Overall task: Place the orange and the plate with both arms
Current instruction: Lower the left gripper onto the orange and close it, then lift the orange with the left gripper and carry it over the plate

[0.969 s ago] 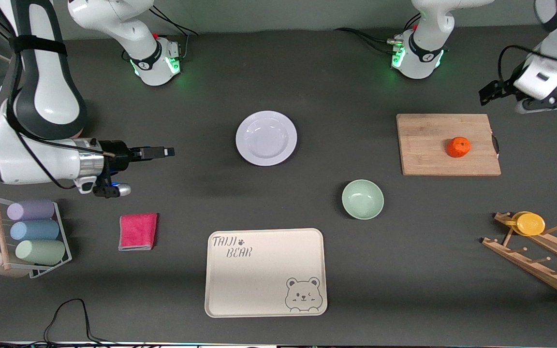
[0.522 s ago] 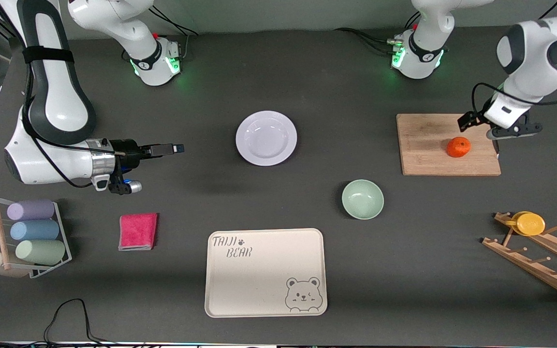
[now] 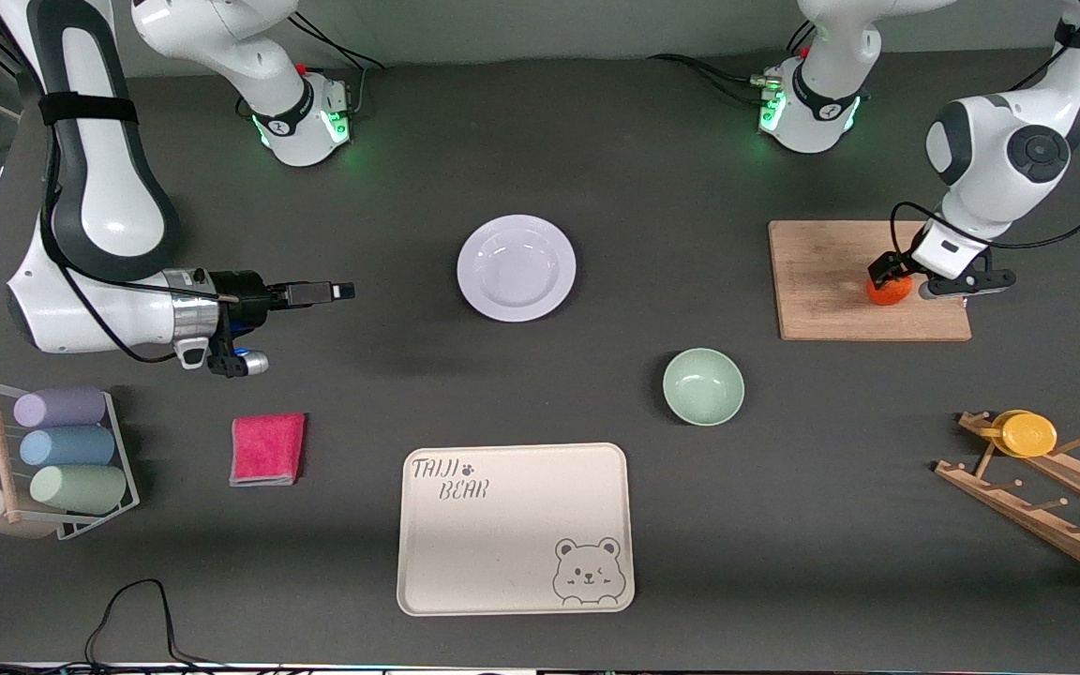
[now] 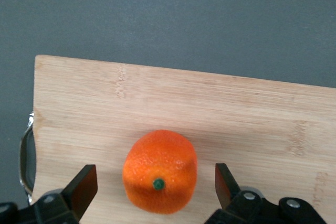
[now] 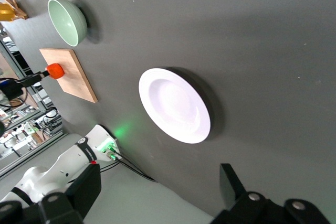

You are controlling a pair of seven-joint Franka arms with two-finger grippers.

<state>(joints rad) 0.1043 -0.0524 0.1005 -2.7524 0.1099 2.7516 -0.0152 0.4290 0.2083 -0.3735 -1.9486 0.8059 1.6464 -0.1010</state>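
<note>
We keep the left gripper (image 4: 156, 195) centred over the orange (image 4: 160, 170), jaws released either side, lowering evenly before clenching; right gripper (image 3: 341, 291) open, mid-left, waits.

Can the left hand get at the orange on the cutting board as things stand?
Probably yes. The left hand is open directly over the orange, one finger on each side, neither touching the fruit. The orange sits alone on the cutting board, so nothing seems to block a straight drop and close.

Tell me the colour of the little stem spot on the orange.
Dark green, on the orange; clearest in the left wrist view.
</note>
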